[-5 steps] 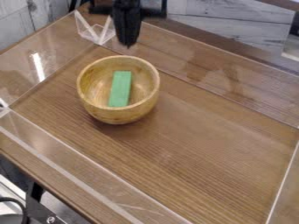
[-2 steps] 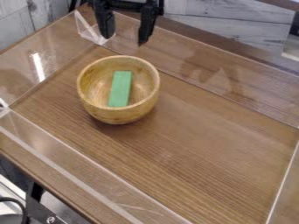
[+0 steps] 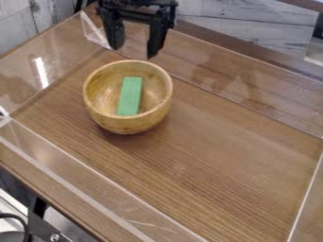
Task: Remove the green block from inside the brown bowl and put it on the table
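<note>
The green block [image 3: 130,95] lies flat inside the brown bowl [image 3: 104,112], slightly left of the bowl's middle. The bowl rests on the table [image 3: 214,151] at centre left. My gripper [image 3: 136,43] hangs above and behind the bowl, pointing down, with its two dark fingers spread wide and nothing between them. One fingertip [image 3: 115,42] is above the bowl's far rim, apart from it. The block is untouched.
Low clear plastic walls [image 3: 51,57] edge the table on the left, back and front. Wide bare tabletop lies to the right of the bowl and in front of it. A grey surface shows beyond the back wall.
The gripper's fingers went from shut to spread wide. The gripper has rolled a little and sunk slightly toward the bowl. Bowl and block have not moved.
</note>
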Robot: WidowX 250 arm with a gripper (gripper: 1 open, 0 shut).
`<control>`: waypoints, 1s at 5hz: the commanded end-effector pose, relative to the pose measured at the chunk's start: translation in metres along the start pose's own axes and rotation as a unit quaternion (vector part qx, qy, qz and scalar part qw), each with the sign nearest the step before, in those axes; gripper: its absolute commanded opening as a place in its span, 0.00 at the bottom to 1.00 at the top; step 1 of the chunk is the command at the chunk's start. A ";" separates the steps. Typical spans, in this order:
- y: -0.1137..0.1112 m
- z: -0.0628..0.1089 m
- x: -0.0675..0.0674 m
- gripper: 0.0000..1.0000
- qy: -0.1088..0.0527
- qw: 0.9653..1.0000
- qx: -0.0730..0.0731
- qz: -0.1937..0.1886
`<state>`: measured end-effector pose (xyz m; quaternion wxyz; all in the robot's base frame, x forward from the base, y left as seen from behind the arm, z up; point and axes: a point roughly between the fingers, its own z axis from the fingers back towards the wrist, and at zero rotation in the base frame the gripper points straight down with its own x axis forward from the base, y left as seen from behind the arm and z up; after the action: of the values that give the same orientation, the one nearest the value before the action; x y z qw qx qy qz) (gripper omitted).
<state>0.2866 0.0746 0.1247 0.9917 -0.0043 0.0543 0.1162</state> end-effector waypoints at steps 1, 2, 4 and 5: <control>0.002 0.000 0.003 1.00 -0.022 1.000 0.004 -0.003; 0.006 -0.002 -0.003 1.00 -0.023 1.000 0.004 0.010; 0.012 -0.008 -0.007 1.00 -0.022 1.000 0.006 0.010; 0.013 -0.013 -0.005 1.00 -0.022 1.000 0.008 -0.006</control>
<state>0.2753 0.0821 0.1028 0.9924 0.0009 0.0522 0.1114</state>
